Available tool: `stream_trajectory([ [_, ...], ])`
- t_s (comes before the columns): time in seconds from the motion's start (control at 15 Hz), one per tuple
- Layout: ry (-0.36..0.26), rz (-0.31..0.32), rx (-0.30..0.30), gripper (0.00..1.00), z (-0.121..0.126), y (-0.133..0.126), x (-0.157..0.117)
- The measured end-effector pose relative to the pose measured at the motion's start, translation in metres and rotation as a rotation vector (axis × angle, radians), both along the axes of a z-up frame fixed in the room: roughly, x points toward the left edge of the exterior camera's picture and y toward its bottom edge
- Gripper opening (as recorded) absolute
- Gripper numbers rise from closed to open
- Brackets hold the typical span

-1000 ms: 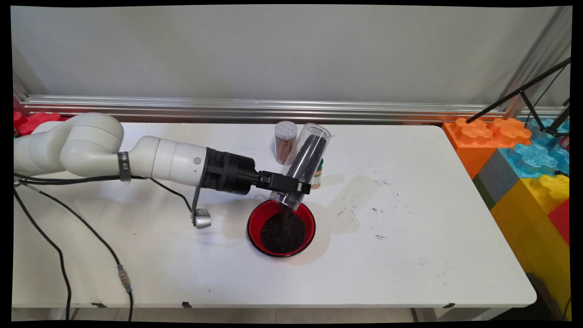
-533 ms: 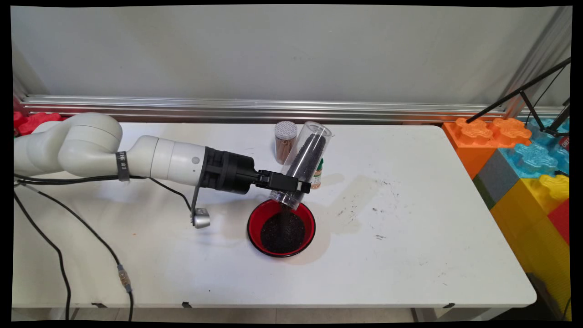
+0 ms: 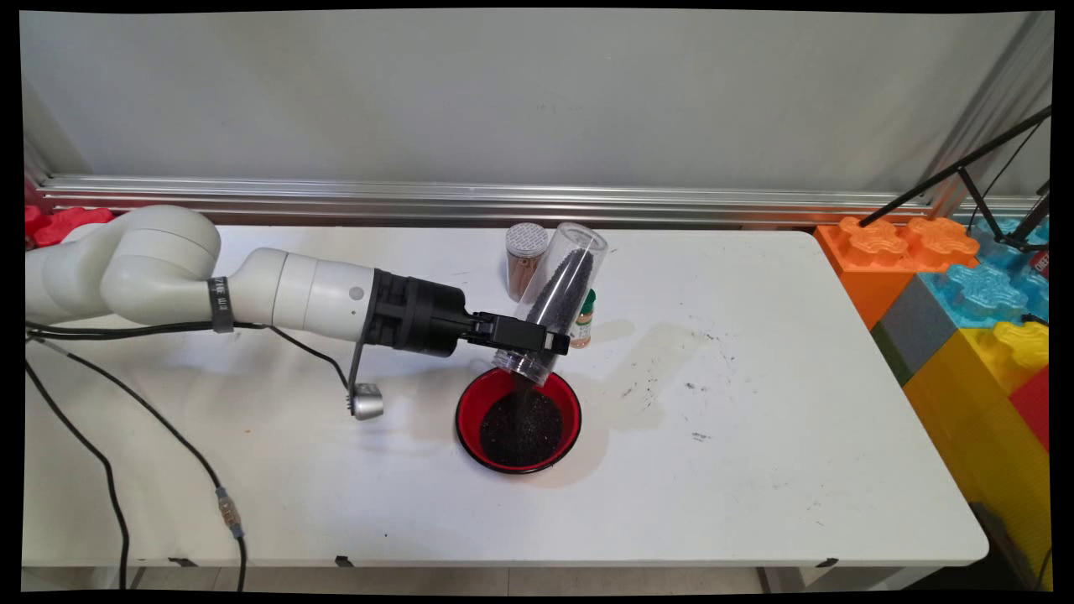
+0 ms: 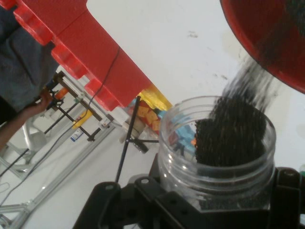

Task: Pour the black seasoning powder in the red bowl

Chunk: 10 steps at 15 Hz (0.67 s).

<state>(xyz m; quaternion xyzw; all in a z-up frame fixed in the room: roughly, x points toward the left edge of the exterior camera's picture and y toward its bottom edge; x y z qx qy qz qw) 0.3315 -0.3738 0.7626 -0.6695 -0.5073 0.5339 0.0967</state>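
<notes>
pincer (image 3: 537, 342) is clamped on a clear jar (image 3: 554, 302) near its mouth. the jar is held tilted, long axis slanting up and away, mouth down directly over the red bowl (image 3: 470, 411); dark grains (image 3: 522, 429) are seen falling into it.

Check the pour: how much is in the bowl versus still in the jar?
Done: the red bowl already holds a dark heap. In hand: the gripper tips the clear jar mouth-down, grains streaming out. Left: a dark column of grains fills much of the jar's length.
</notes>
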Motion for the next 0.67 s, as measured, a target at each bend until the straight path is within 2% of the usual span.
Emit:
stream_trajectory([
  [0.13,0.011,0.027,0.049,0.00,-0.001,-0.001,0.002],
  [0.67,0.103,0.190,0.343,0.00,0.001,-0.016,0.009],
])
